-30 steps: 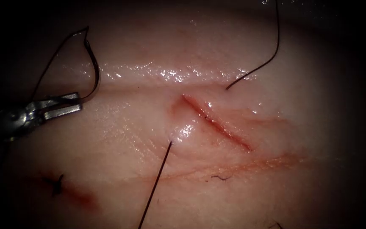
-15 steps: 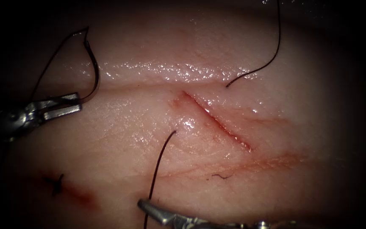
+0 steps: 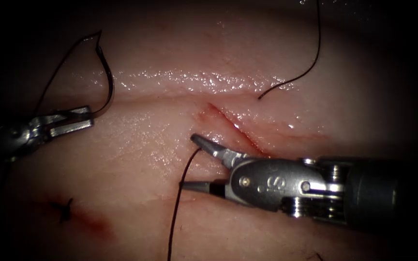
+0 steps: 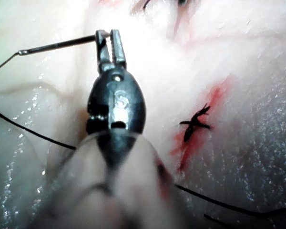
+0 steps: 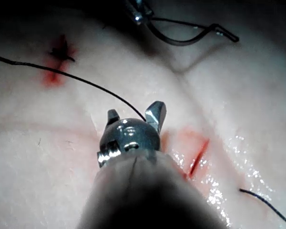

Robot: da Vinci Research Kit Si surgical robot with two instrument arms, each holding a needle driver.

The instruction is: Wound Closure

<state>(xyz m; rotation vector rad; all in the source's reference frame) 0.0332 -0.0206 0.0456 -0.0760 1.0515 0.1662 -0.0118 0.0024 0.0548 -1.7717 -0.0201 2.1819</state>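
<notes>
My left tool (image 3: 89, 116) stays far left of the cut (image 3: 228, 123), jaws shut on the curved needle (image 3: 108, 82) near the end away from its thread; the needle is free of the tissue (image 3: 136, 145). In the left wrist view the same jaws (image 4: 109, 40) pinch the needle (image 4: 57, 45). My right tool (image 3: 189, 162) lies across the cut from the right. Its jaws stand open on either side of the thread (image 3: 177, 198), where it leaves the tissue just left of the cut. The right wrist view shows its open jaws (image 5: 136, 114) at the thread (image 5: 86, 81), beside the cut (image 5: 199, 155).
A second thread strand (image 3: 310, 63) enters the tissue right of the cut and runs up out of view. An older knotted stitch (image 3: 64, 210) with red fluid sits at the lower left, also the knot (image 4: 195, 124) in the left wrist view. A faint red line (image 3: 315, 137) runs along the tissue.
The right tool came in from the bottom right, rose to the thread left of the cut and now straddles it with open jaws. The thread bowed slightly. The left tool and needle held still.
</notes>
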